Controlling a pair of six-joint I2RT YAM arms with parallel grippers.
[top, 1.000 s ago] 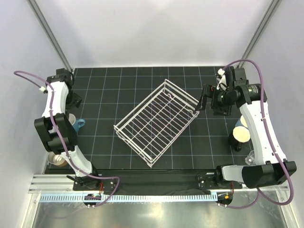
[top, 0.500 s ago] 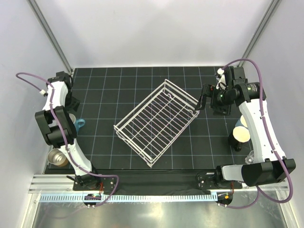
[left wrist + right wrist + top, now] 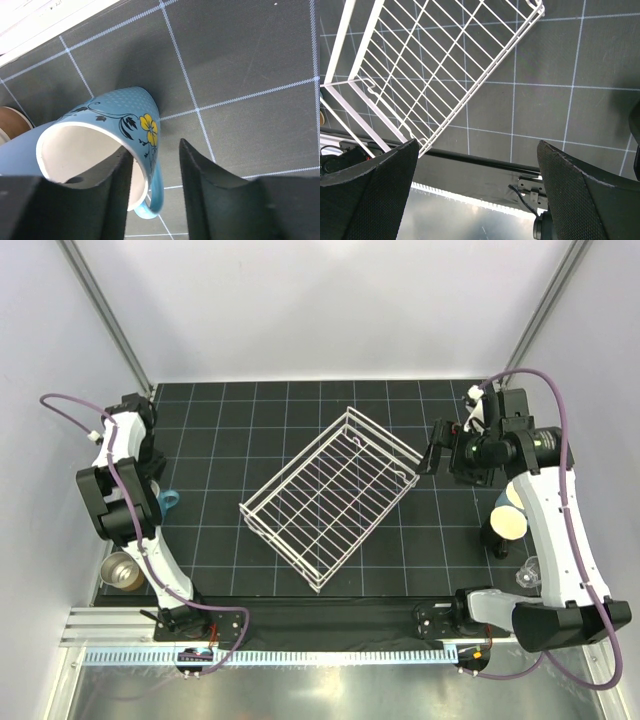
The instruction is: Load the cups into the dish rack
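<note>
Blue mug (image 3: 115,105), left of the dish rack (image 3: 330,495), has its rim straddled by the parted left tool (image 3: 155,147); right tool (image 3: 477,142) gapes wide.

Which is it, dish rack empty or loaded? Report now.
Empty. In the top view the dish rack holds no cup; only the black gridded mat shows through its wire bottom.

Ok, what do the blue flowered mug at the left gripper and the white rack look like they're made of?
Blue mug: probably glazed ceramic. It has a thick wall, a smooth white inside, a printed yellow flower with dark vines, and a soft sheen.
Dish rack: thin metal wire, likely with a white coating. The rods are evenly white and form an open grid.
</note>
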